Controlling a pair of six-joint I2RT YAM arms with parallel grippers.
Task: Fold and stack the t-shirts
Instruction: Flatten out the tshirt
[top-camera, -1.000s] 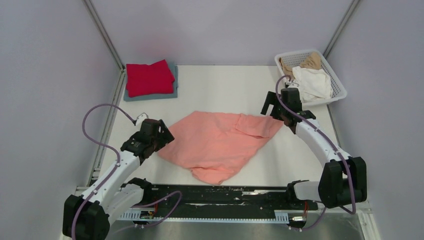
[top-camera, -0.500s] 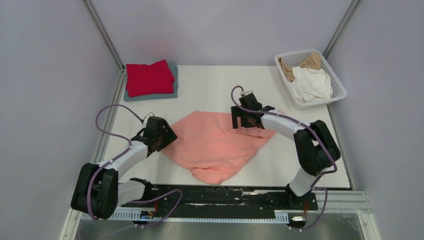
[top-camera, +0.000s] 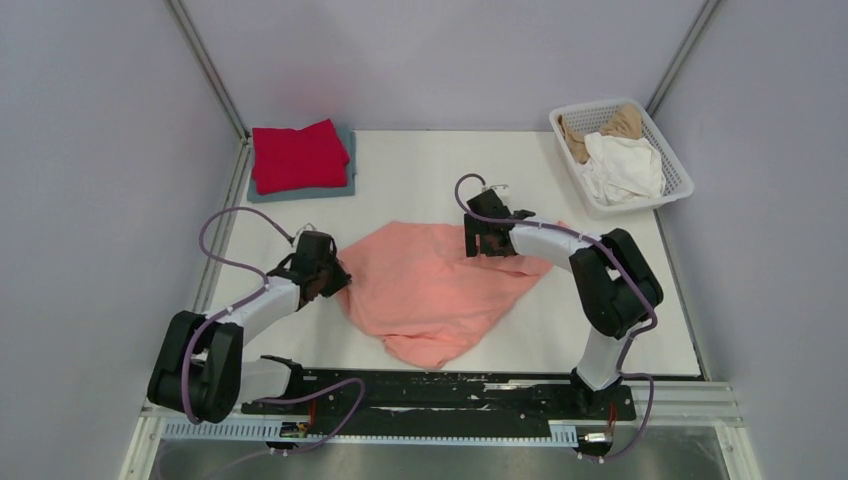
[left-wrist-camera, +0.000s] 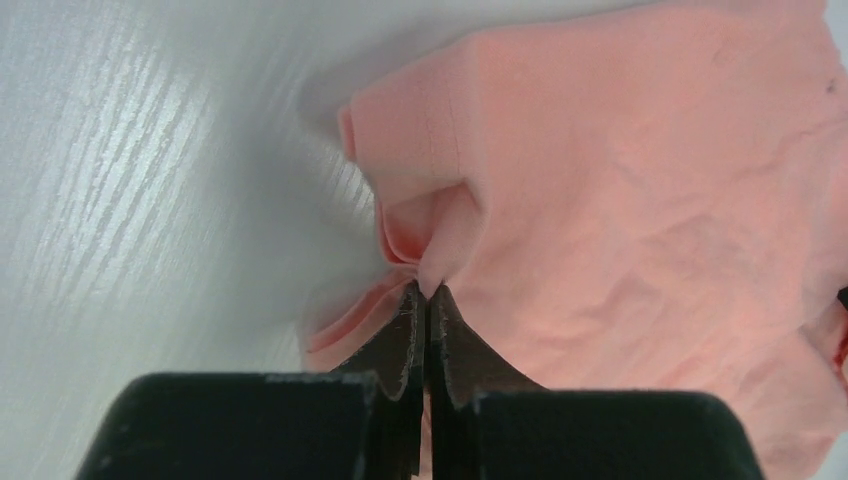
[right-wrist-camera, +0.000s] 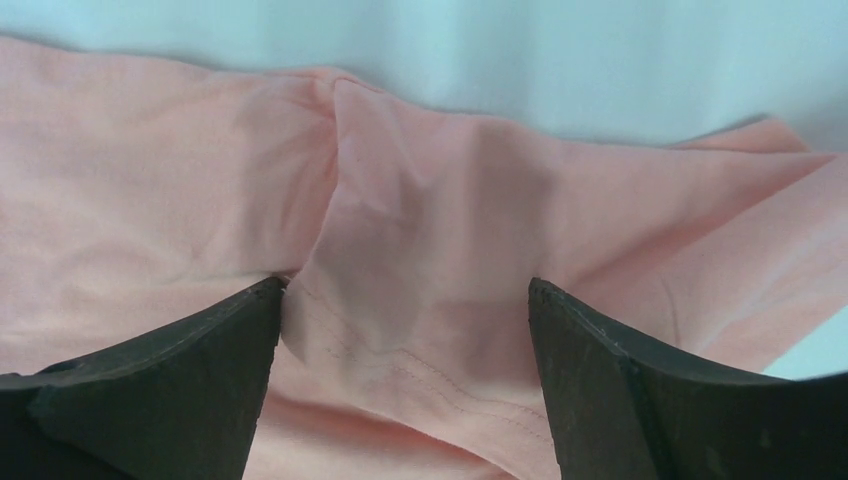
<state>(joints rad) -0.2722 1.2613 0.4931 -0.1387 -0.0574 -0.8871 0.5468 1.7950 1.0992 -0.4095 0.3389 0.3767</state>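
A salmon-pink t-shirt (top-camera: 430, 290) lies spread and rumpled in the middle of the white table (top-camera: 430, 180). My left gripper (top-camera: 338, 278) is at the shirt's left edge. In the left wrist view it (left-wrist-camera: 428, 292) is shut, with a bunched fold of the pink cloth (left-wrist-camera: 620, 180) pinched between its tips. My right gripper (top-camera: 487, 245) sits low over the shirt's upper right part. Its jaws (right-wrist-camera: 405, 290) stand wide open astride a stitched hem fold of the pink cloth (right-wrist-camera: 150, 200), gripping nothing.
A folded bright red t-shirt (top-camera: 298, 155) lies on a folded grey-blue one (top-camera: 300, 192) at the back left corner. A white lattice basket (top-camera: 680, 175) at the back right holds a white shirt (top-camera: 625, 165) and a tan one (top-camera: 620, 120).
My left gripper has closed on the pink shirt's left edge. My right arm swung from beside the basket to the shirt's upper right part, its jaws narrowing slightly.
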